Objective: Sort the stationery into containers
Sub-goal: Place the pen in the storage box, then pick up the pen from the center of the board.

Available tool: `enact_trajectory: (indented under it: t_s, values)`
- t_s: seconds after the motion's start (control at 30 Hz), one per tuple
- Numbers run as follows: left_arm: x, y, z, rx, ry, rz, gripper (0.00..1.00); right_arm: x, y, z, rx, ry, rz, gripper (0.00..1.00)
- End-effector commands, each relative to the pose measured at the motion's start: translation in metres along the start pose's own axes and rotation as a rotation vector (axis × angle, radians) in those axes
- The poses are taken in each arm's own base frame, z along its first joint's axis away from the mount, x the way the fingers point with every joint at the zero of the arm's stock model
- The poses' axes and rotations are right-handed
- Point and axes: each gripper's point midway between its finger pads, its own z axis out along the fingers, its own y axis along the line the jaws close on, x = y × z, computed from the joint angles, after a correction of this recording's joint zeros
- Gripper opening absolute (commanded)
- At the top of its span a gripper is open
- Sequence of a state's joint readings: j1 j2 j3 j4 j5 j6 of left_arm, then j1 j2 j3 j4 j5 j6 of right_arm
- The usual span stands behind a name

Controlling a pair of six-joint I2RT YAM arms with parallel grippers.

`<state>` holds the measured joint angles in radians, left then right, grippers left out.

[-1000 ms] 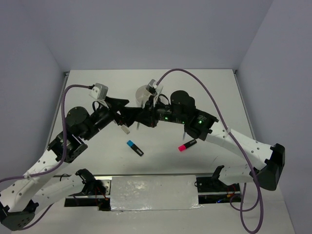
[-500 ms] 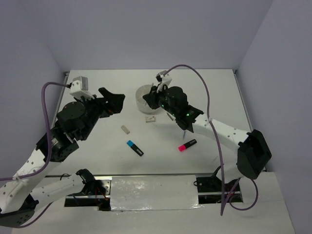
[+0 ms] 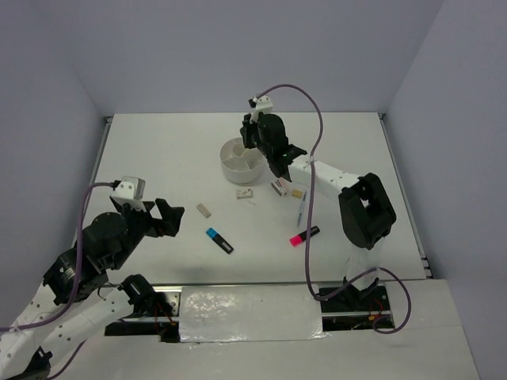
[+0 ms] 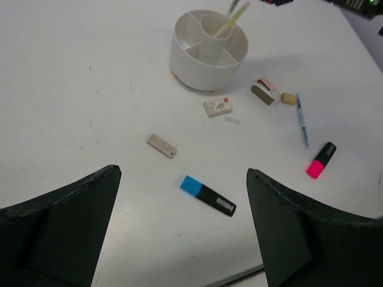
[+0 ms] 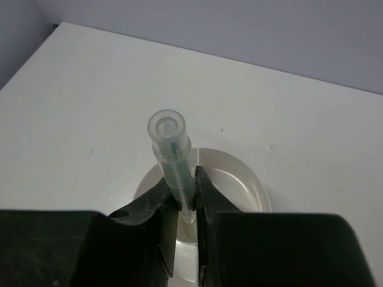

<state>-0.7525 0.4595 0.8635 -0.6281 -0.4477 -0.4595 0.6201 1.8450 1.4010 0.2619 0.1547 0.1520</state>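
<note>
Between the right fingers [image 5: 175, 200], pinched narrowly on its barrel, the green pen [image 5: 170, 140] stands nearly upright with its clear, ringed cap towards the wrist camera, hanging directly over the organiser cup [image 5: 242, 179]. Which compartment lies under the tip cannot be told from this view. The step in hand is judged to be the drop. It would go best with a straight descent until the tip is below the rim, then a small opening, since so slim and smooth a barrel will slide and lean against the nearest wall. The cup is glossy white moulded plastic, low-walled, with radial partitions around a round central well in which a yellow pen [image 4: 227, 27] leans. On the matte white tabletop [image 4: 90, 89] remain a light-blue pen [image 4: 301, 118], round and likely to roll, a blue-and-black highlighter [image 4: 207, 195] and a pink-and-black highlighter [image 4: 321, 160], both stubby, and dull block erasers, among them a beige eraser [image 4: 161, 145]. The left fingers [image 4: 78, 209] are spread wide and empty, well short of these.
</note>
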Motion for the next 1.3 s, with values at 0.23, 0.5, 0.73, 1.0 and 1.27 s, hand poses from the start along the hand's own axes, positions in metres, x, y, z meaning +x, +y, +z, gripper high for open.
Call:
enact_trajectory:
  t_s: [0.23,0.5,0.73,1.0,1.27]
  values:
    - [-0.008,-0.004,0.007,0.006,-0.016,0.061,0.99,-0.002,-0.001,0.018,-0.003,-0.048,0.024,0.13]
    - [-0.004,-0.015,0.010,0.075,0.008,0.069,0.99,0.012,0.000,0.018,-0.015,-0.030,0.043,0.43]
    - [-0.005,-0.015,0.011,0.084,0.004,0.069,0.99,0.003,0.003,0.008,-0.036,-0.052,0.051,0.50]
    - [-0.003,0.001,0.016,-0.011,0.015,0.053,0.99,-0.089,0.015,-0.061,-0.074,-0.189,0.086,0.61]
    - [0.000,0.019,0.023,-0.121,0.038,0.023,0.99,-0.103,-0.019,-0.167,0.070,-0.088,0.129,0.75]
